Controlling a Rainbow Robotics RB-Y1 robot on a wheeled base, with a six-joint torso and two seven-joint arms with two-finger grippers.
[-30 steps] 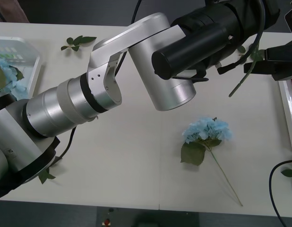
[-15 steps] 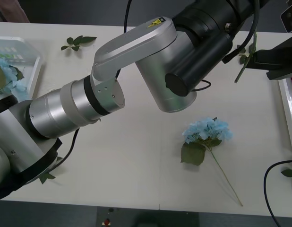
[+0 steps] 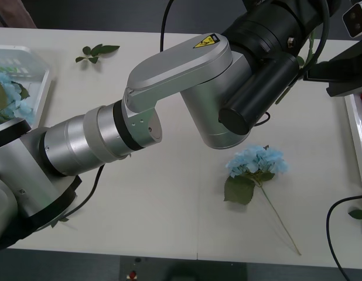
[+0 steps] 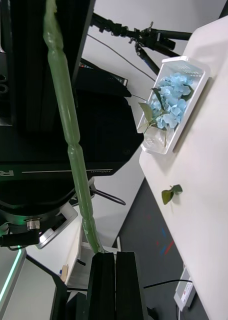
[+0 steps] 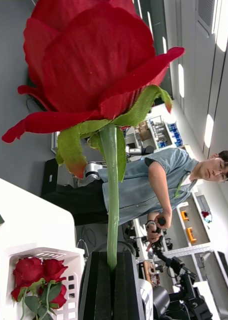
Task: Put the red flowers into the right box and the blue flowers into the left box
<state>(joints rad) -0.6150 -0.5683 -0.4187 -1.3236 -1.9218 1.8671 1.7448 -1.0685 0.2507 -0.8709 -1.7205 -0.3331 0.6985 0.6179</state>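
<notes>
1. Left gripper (image 5: 112, 260): black fingers closed tight on the green stem of one red rose (image 5: 89, 60), just below its head; the arm reaches across the table (image 3: 169, 193) toward the far right corner
2. Right gripper (image 4: 115, 257): at the table's right edge, fingers pressed together on a long green stem (image 4: 69, 130); this looks like the lower stem of the same rose, though the join cannot be traced
3. Right box (image 5: 74, 280): white slotted tray at the table's right edge, holding red flowers (image 5: 36, 272) that lie together inside
4. Left box (image 3: 43, 88): translucent tray at the far left corner, holding blue flowers (image 3: 8, 96) with green leaves
5. Loose blue flower (image 3: 257, 161): lying on the table right of centre, head toward the far side, stem running toward the near edge, well apart from both boxes
6. Leaf sprig (image 3: 96, 51): on the table at the far edge, right of the left box
7. Second leaf sprig (image 3: 358, 213): at the right edge, near side
</notes>
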